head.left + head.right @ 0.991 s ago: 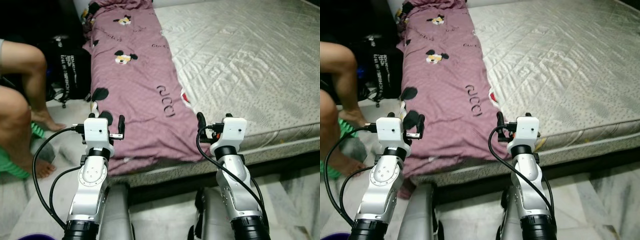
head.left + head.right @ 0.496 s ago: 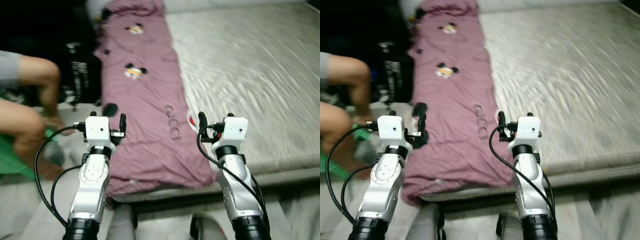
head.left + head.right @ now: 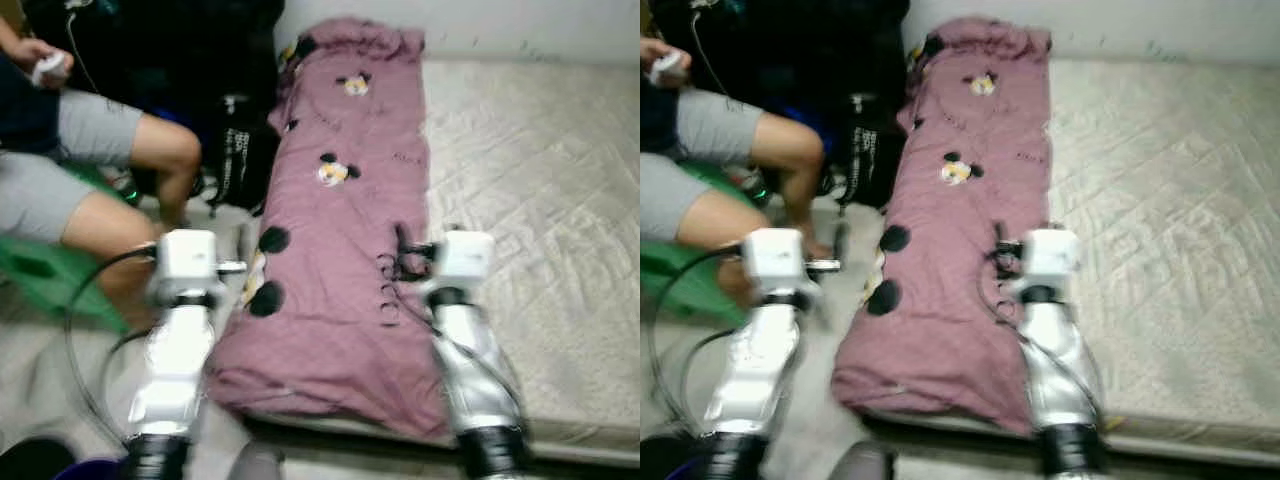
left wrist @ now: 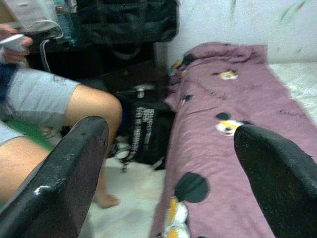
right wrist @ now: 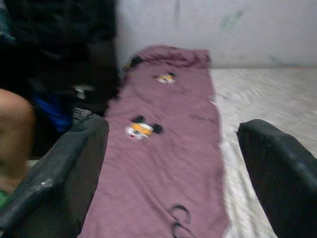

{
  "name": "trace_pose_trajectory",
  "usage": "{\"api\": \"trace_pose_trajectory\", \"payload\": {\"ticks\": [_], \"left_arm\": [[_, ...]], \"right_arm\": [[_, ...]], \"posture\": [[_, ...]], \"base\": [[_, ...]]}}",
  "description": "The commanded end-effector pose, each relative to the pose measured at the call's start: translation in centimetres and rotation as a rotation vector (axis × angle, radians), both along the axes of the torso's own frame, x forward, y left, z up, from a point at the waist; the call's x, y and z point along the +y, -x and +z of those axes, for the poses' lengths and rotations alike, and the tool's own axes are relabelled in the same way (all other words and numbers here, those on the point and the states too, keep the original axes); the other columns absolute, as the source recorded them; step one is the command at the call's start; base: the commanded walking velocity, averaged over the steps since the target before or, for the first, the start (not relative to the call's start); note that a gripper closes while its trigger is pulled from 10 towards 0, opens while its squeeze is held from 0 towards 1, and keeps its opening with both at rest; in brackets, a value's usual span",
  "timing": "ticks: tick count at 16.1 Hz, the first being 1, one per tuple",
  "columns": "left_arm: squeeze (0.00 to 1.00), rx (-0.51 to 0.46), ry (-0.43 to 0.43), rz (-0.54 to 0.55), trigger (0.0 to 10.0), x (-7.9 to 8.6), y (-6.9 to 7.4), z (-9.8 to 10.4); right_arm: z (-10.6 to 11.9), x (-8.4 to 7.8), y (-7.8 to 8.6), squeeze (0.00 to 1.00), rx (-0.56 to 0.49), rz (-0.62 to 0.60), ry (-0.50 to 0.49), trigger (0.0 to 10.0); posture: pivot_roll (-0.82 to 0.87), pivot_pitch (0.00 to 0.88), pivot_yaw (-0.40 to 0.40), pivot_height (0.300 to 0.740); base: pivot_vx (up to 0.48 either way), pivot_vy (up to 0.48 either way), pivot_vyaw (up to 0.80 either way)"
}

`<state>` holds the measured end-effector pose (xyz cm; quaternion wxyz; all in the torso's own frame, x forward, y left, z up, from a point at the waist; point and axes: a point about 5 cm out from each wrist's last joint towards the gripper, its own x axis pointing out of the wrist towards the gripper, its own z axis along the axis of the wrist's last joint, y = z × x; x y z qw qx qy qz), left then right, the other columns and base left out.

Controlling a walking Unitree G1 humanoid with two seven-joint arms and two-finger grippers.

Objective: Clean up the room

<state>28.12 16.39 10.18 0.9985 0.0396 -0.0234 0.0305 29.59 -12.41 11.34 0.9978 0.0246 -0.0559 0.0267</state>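
A person [image 3: 90, 190] in grey shorts is sitting at far left on a green seat [image 3: 45, 275], holding a small white object. Beside them a black bag [image 3: 235, 165] is leaning against the bed. The left end effector [image 3: 240, 262] is hovering over the floor beside the bed edge, fingers spread wide and holding nothing. A mauve blanket [image 3: 340, 230] with cartoon prints is lying lengthwise along the mattress [image 3: 540, 220]. The right end effector [image 3: 400, 255] is hovering above the blanket, fingers also spread wide and holding nothing.
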Motion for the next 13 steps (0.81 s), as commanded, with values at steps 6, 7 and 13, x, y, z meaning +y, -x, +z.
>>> {"api": "trace_pose_trajectory", "payload": {"ticks": [6, 7, 13], "left_arm": [[0.0, -0.021, 0.025, -0.055, 10.0, -1.5, -0.34, 0.44], [0.0, -0.019, 0.009, -0.044, 10.0, -1.4, -0.39, 0.37], [0.0, -0.014, 0.008, -0.034, 10.0, -1.44, -0.61, 0.24]], "right_arm": [[-1.09, -2.06, 0.3, 0.0, 0.041, -0.07, 0.02, 10.0], [-1.25, -2.07, 0.2, 0.0, 0.057, -0.081, 0.033, 10.0], [-1.07, -1.51, 0.01, 0.0, 0.049, -0.03, 0.068, 10.0]], "posture": [[0.01, 0.0, 0.055, 0.74], [0.01, 0.0, 0.055, 0.74], [0.01, 0.0, 0.049, 0.74]], "base": [[0.0, 0.0, 0.0], [0.0, 0.0, 0.0], [0.0, 0.0, 0.4]]}}
